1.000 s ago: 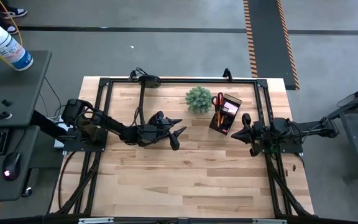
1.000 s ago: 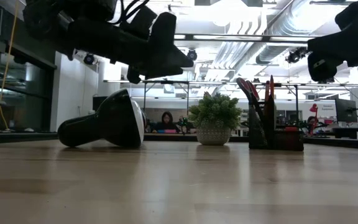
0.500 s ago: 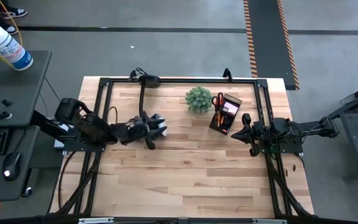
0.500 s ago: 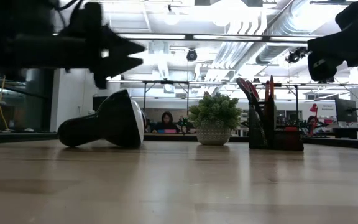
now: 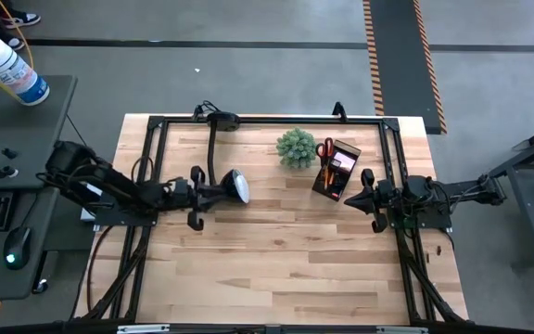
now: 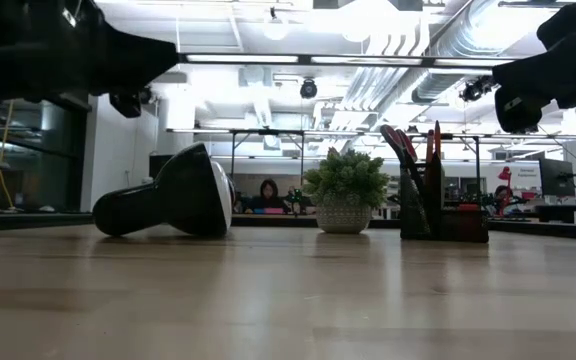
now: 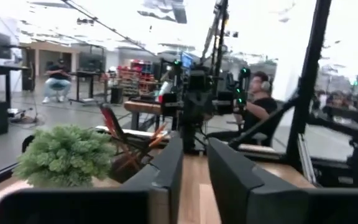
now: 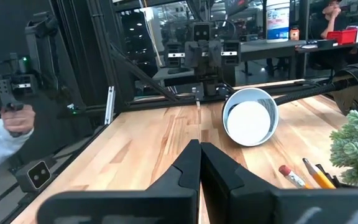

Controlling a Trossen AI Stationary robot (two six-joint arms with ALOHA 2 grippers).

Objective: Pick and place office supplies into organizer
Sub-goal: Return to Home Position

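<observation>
The organizer (image 6: 450, 226) is seen standing on the tabletop (image 5: 276, 264), just beside the plant (image 5: 297, 147). The red-handled scissors (image 5: 325, 148), the pencils (image 5: 326, 177) and the pink sticky-note pad (image 5: 344, 163) are held inside it. The left pincer (image 5: 208, 194) is held over the left part of the tabletop, near the white-faced lamp head (image 5: 238, 187). Its fingers (image 7: 166, 171) are parted by a narrow gap, and nothing is gripped. The right pincer (image 5: 352, 199) is raised just beside the organizer, its fingers (image 8: 188, 163) pressed together and empty.
</observation>
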